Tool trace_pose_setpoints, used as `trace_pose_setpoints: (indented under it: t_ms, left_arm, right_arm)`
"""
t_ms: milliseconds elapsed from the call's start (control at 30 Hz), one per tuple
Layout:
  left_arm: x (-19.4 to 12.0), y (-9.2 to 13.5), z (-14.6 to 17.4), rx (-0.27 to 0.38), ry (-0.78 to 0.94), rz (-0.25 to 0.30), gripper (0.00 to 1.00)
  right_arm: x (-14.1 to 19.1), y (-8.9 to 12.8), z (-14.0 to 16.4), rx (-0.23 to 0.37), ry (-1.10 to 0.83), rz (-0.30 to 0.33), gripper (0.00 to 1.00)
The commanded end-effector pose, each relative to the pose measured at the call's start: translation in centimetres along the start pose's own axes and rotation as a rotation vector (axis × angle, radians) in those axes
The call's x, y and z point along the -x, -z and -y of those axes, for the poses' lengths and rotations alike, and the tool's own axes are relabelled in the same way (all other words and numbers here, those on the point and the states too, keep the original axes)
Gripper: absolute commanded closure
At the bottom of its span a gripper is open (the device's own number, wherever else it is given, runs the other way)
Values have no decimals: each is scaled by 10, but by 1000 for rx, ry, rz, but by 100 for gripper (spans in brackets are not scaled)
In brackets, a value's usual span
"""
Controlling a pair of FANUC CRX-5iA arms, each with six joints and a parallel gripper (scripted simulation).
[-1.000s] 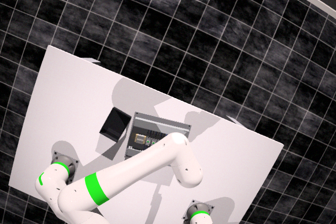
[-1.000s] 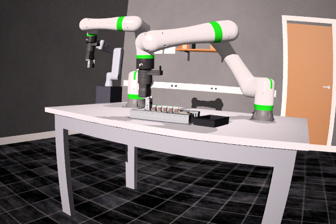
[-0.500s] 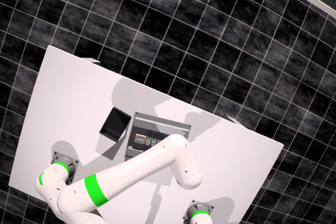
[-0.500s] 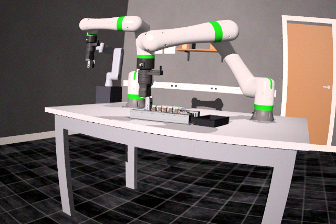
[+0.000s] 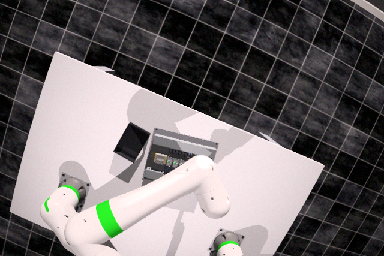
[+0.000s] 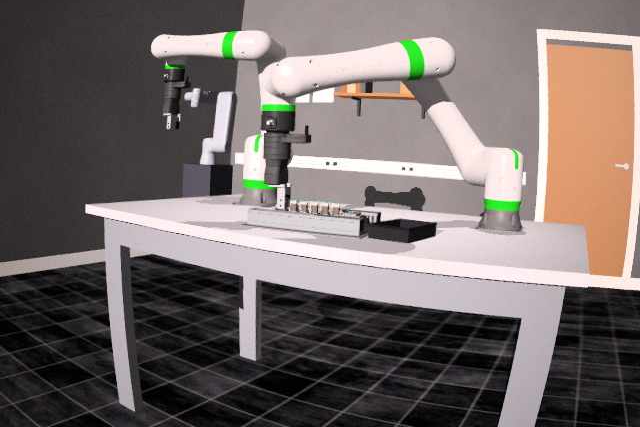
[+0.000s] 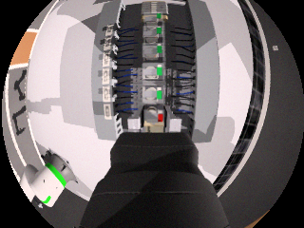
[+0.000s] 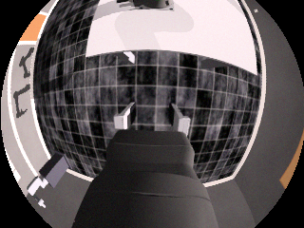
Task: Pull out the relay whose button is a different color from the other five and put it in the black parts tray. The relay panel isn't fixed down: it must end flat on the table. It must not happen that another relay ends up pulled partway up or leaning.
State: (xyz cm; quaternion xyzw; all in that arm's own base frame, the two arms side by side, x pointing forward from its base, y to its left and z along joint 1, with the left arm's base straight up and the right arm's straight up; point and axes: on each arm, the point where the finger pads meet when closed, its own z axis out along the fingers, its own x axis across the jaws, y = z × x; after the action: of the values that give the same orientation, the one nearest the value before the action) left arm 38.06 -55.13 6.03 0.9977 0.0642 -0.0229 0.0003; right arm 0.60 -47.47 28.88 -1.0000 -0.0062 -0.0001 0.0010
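White arms (image 5: 155, 187) (image 6: 356, 68) wear bright green bands.

White table (image 5: 254, 178) (image 6: 480, 257) — on it, the relay panel (image 5: 186, 136) (image 6: 305, 221) (image 7: 207, 71) just beside the black tray (image 5: 132, 141) (image 6: 403, 230).

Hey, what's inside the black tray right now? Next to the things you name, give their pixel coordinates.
The black tray (image 5: 124, 151) (image 6: 400, 234) looks empty in the top view, where its dark floor shows with no relay on it. From the exterior view, the near walls hide its bottom.
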Motion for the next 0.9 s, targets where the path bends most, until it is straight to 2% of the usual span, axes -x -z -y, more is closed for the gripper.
trace_pose_setpoints:
  t_ms: [0, 867]
  left_arm:
    - [0, 1, -1, 2, 0, -9, 100]
    - [1, 2, -1, 2, 0, -46, 100]
  right_arm:
    - [0, 1, 0, 2, 0, 0, 0]
    - [0, 1, 0, 2, 0, 0, 0]
